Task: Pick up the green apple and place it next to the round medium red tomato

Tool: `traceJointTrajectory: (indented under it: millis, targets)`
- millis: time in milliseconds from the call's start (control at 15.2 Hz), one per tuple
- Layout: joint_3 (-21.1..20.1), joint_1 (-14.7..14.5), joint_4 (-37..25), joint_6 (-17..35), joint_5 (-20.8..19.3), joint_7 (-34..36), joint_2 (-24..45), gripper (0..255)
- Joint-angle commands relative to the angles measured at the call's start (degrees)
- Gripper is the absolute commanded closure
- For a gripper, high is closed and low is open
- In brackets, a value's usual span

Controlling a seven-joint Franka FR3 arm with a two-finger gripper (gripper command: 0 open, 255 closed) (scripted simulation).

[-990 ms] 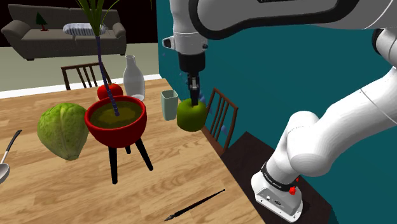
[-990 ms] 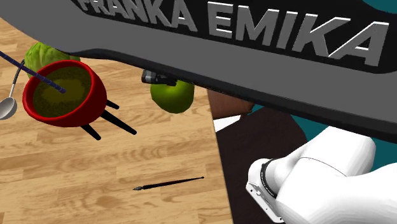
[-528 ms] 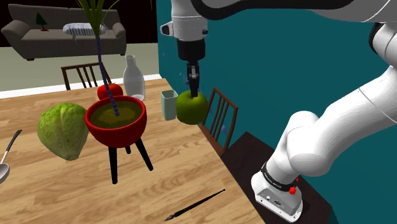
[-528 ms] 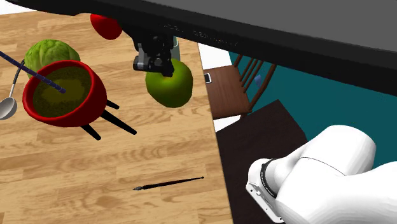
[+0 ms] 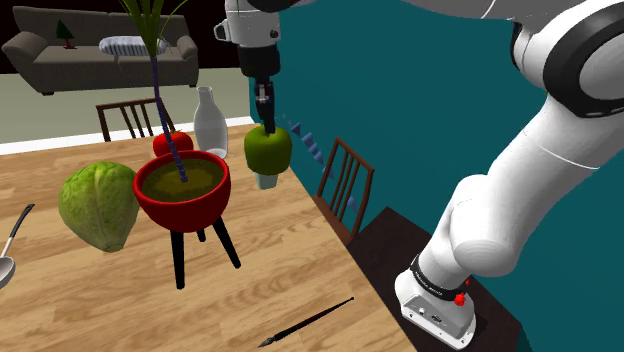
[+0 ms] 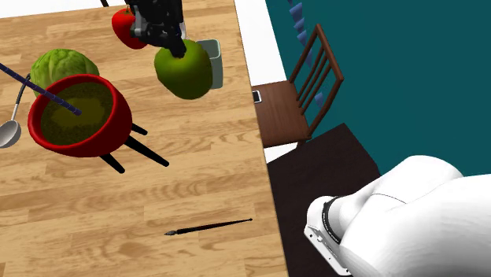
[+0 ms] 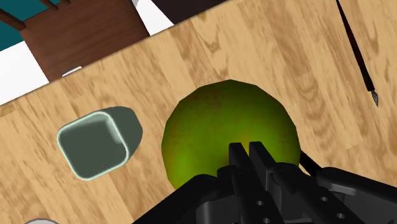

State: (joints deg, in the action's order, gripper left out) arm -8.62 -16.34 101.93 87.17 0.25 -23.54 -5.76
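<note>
Your gripper (image 5: 265, 124) has its fingers drawn almost together, pinching the top of the apple (image 5: 268, 150). The wrist view shows the two black fingertips (image 7: 238, 153) nearly meeting on the crown of the green fruit (image 7: 210, 127). The apple hangs straight below the gripper, lifted off the table (image 5: 100, 300).

Under the gripper and just to one side of the apple stands a pale cup (image 7: 95, 143), upright on the wood. In the shoulder view its base (image 5: 265, 181) peeks out beneath the apple. In the second exterior view the cup (image 6: 211, 61) sits right behind the apple (image 6: 183, 72), on that view's right of the gripper (image 6: 175, 45).

The tomato (image 5: 168, 143) lies lower than the gripper and toward the shoulder view's left. A white bottle (image 5: 208, 122) stands between it and the gripper. In the second exterior view the tomato (image 6: 124, 27) is close beside the gripper on that view's left.

A red bowl (image 5: 190, 210) on black legs stands below the gripper, farther to the shoulder view's left. It holds an olive fill and a thin dark stick. Beyond the bowl is a cabbage (image 5: 98, 205), and past that a spoon (image 5: 8, 255).

A paintbrush (image 5: 305, 322) lies well apart from the gripper, near the table's near edge. A chair (image 5: 345, 185) stands off the table at the shoulder view's right of the gripper.
</note>
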Motion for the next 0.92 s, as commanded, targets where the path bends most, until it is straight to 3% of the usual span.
traceJointTrajectory:
  millis: [0,264,528,660,792,858]
  targets:
    - [0.3,0.4,-5.4,-0.6,-0.8,-0.6,4.7,255]
    - [0.6,0.6,-17.8,-3.3,-2.3,-1.2,14.7,255]
    - [1.0,0.3,-34.3,-8.1,-3.8,-1.9,26.3,255]
    - [1.3,-0.2,-45.8,-12.2,-4.7,-2.4,33.8,255]
    - [1.7,-1.2,-62.4,-18.8,-5.7,-3.1,43.8,255]
    - [1.7,-1.0,-59.0,-16.9,-5.5,-3.0,42.3,255]
